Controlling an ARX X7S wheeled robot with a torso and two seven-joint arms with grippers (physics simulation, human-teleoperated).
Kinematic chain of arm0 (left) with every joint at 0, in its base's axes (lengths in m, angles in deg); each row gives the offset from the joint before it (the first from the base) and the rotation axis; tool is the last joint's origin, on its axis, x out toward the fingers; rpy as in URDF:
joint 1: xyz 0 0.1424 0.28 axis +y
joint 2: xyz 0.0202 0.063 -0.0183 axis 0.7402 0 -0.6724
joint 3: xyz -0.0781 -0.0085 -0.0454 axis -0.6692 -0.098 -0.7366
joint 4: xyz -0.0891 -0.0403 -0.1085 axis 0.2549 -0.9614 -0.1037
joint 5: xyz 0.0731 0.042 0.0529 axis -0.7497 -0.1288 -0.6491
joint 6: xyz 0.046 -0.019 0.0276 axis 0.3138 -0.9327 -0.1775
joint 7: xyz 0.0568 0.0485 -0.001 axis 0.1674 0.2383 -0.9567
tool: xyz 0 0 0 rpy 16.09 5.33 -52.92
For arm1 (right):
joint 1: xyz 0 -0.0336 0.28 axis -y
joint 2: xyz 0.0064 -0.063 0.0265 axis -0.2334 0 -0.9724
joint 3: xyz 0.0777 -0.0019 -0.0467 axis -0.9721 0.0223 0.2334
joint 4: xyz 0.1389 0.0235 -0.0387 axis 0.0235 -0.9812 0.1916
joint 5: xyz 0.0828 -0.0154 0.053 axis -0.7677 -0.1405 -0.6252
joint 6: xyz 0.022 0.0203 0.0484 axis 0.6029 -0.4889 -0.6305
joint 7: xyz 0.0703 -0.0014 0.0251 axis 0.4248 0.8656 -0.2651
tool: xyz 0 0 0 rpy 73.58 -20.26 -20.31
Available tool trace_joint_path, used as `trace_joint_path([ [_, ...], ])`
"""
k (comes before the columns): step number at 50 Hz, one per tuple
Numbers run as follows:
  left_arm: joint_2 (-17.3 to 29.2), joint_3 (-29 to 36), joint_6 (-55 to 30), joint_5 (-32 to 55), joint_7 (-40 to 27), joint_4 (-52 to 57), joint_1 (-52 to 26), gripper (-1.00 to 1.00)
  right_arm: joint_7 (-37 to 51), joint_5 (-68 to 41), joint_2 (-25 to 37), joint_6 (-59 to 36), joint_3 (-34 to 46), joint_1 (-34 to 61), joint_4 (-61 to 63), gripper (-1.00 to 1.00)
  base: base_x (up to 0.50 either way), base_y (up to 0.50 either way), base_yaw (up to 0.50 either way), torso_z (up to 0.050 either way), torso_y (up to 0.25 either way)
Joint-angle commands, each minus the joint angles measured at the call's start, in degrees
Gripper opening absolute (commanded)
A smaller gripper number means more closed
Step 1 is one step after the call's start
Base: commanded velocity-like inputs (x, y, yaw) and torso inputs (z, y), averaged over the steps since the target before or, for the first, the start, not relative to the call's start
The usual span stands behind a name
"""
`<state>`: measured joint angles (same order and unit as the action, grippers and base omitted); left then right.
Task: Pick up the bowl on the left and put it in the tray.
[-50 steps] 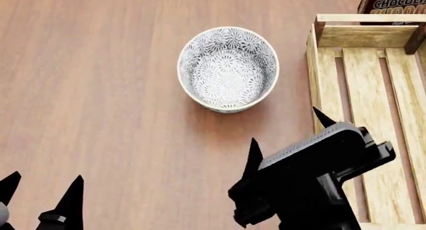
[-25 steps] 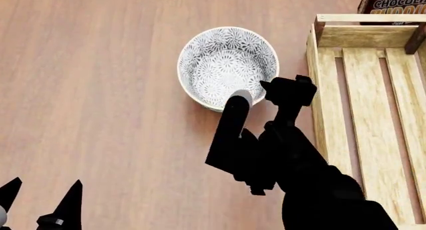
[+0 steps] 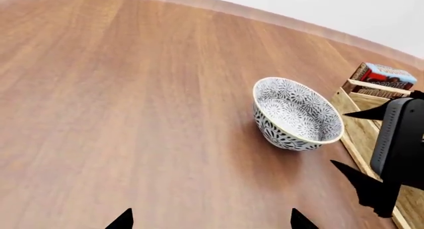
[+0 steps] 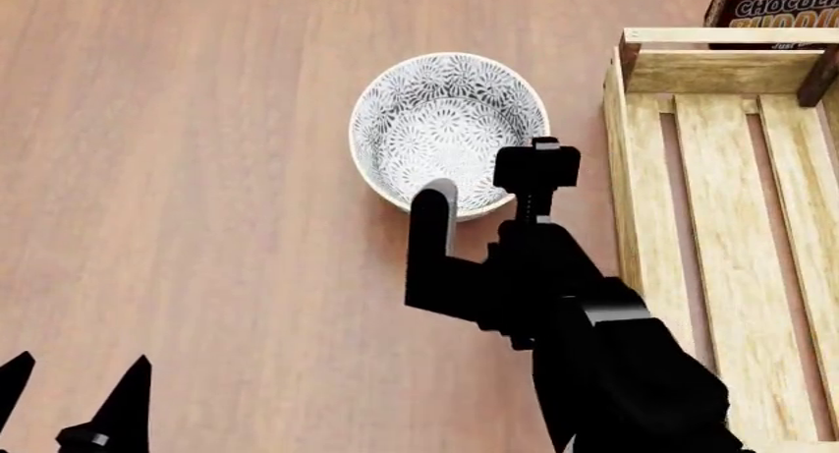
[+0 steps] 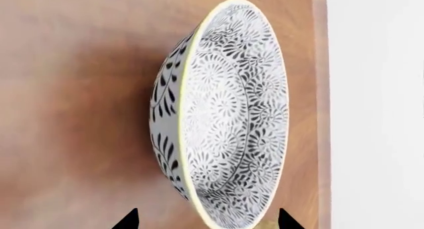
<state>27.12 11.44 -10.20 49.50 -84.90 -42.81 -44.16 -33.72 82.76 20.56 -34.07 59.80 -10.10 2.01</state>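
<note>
The bowl (image 4: 446, 119), white with a dense grey-blue floral pattern, stands upright on the wooden table, just left of the tray (image 4: 636, 178), a light-wood slatted crate. My right gripper (image 4: 485, 180) is open at the bowl's near rim. In the right wrist view the bowl (image 5: 225, 114) fills the picture, with its rim between the two fingertips of the right gripper (image 5: 206, 221). My left gripper (image 4: 73, 409) hangs open over bare table at the near left, far from the bowl (image 3: 295, 114). In its own view the left gripper (image 3: 212, 221) holds nothing.
A chocolate pudding box (image 4: 773, 1) stands behind the tray's far end. The tray's raised end bar (image 4: 721, 38) sits close to the bowl's right side. Bare wooden tabletop (image 4: 171, 178) stretches left of the bowl. The right arm (image 3: 397, 139) shows beside the tray (image 3: 361, 134).
My right gripper has turned and moved forward from the near right up to the bowl's near rim. The left gripper has slipped slightly lower in the head view.
</note>
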Motion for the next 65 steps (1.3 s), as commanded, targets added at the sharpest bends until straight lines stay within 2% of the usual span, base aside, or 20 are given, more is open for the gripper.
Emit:
trace_joint_path([
  [1, 0.4, -0.7, 0.9, 0.6, 0.6, -0.4, 0.5, 1.00, 2.4, 1.0, -5.6, 7.0, 1.9, 2.0, -13.2, 1.00, 0.00, 0.00, 0.00, 0.000, 0.000],
  [13, 0.7, -0.6, 1.4, 0.4, 0.5, -0.1, 0.9, 1.00, 5.8, 1.2, -7.1, 10.1, 1.7, 2.4, -17.6, 1.00, 0.00, 0.00, 0.00, 0.000, 0.000],
  [34, 1.0, -0.4, 2.3, 0.4, 0.9, -0.7, 1.2, 1.00, 11.6, 0.2, -16.2, 22.5, 2.1, 3.6, -37.7, 1.00, 0.00, 0.00, 0.00, 0.000, 0.000],
  [35, 1.0, -0.4, 2.3, 0.4, 0.9, -0.8, 1.2, 1.00, 11.8, 0.1, -16.2, 22.7, 2.1, 3.6, -37.8, -1.00, 0.00, 0.00, 0.00, 0.000, 0.000],
  [40, 1.1, -0.4, 2.7, 0.2, 1.0, -1.2, 1.3, 1.00, 11.4, 0.4, -13.6, 20.0, 1.9, 2.8, -32.1, -1.00, 0.00, 0.00, 0.00, 0.000, 0.000],
  [53, 1.4, 0.0, 2.4, 0.0, 0.1, -0.9, 1.3, 1.00, 3.8, 1.4, 3.5, -1.5, -1.2, 0.3, 10.5, -1.00, 0.00, 0.00, 0.00, 0.000, 0.000],
  [59, 1.4, 0.4, 2.6, -0.4, 0.0, -0.7, 1.6, 1.00, -0.6, 2.4, 9.6, -9.6, -2.7, 1.3, 27.0, -1.00, 0.00, 0.00, 0.00, 0.000, 0.000],
  [62, 1.4, 0.5, 2.7, -0.4, 0.0, -0.7, 1.7, 1.00, -1.0, 2.7, 10.3, -10.4, -2.9, 1.5, 28.8, -1.00, 0.00, 0.00, 0.00, 0.000, 0.000],
  [63, 1.4, 0.5, 2.6, -0.3, -0.1, -0.6, 1.7, 1.00, -3.0, 2.8, 12.7, -13.9, -4.2, 2.5, 35.3, -1.00, 0.00, 0.00, 0.00, 0.000, 0.000],
  [65, 1.5, 0.5, 2.8, -0.4, -0.1, -0.6, 1.8, 1.00, -3.8, 3.2, 14.0, -15.4, -4.6, 2.9, 37.9, -1.00, 0.00, 0.00, 0.00, 0.000, 0.000],
])
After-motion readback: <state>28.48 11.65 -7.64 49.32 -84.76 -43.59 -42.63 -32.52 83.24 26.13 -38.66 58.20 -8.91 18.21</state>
